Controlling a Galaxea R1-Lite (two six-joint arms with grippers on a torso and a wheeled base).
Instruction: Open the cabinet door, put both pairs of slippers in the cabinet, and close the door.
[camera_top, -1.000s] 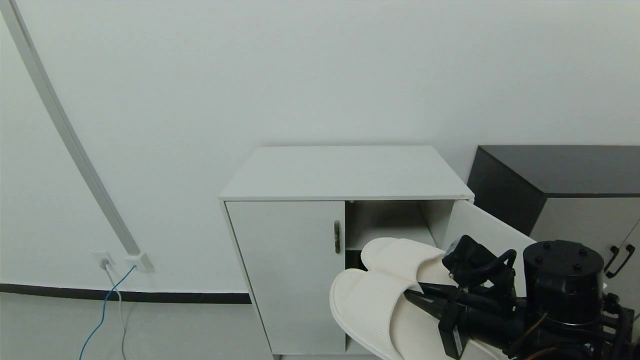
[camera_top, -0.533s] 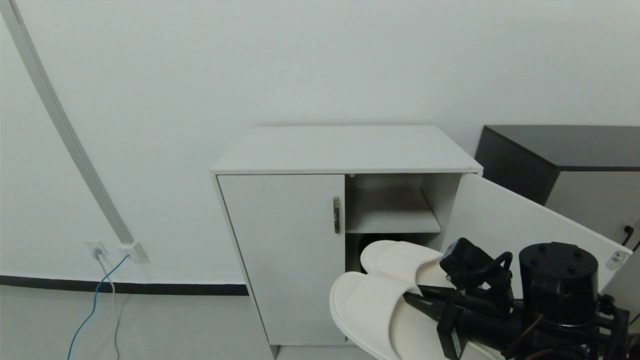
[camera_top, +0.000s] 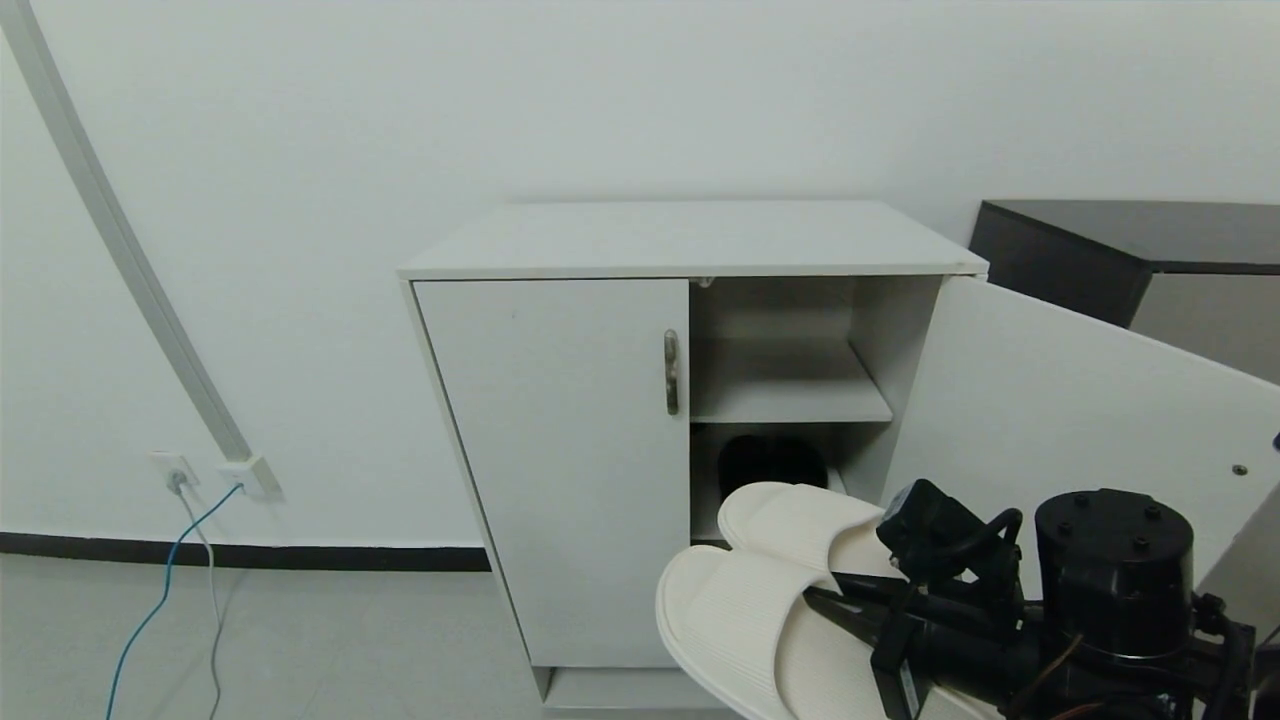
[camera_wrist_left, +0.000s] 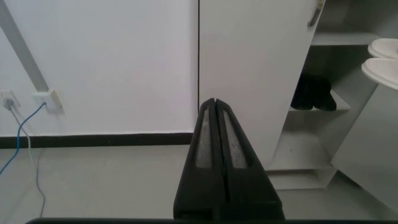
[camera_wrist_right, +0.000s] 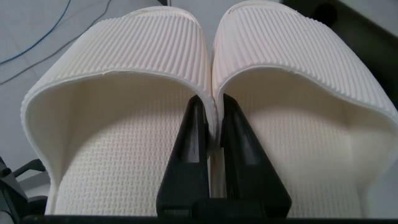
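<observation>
As its view drops toward the open cabinet (camera_top: 560, 450), the right claw (camera_top: 830, 590), clamped on white slippers (camera_top: 740, 620), looks ready to load them; left claw (camera_wrist_left: 215, 137) together.

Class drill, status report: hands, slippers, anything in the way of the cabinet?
Right hand shut on white slippers, outside the cabinet, door open. Left hand shut, empty. Dark pair inside, under upper shelf.

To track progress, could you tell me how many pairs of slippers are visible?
2: a white pair clamped in the right gripper; a dark pair on a cabinet shelf.
</observation>
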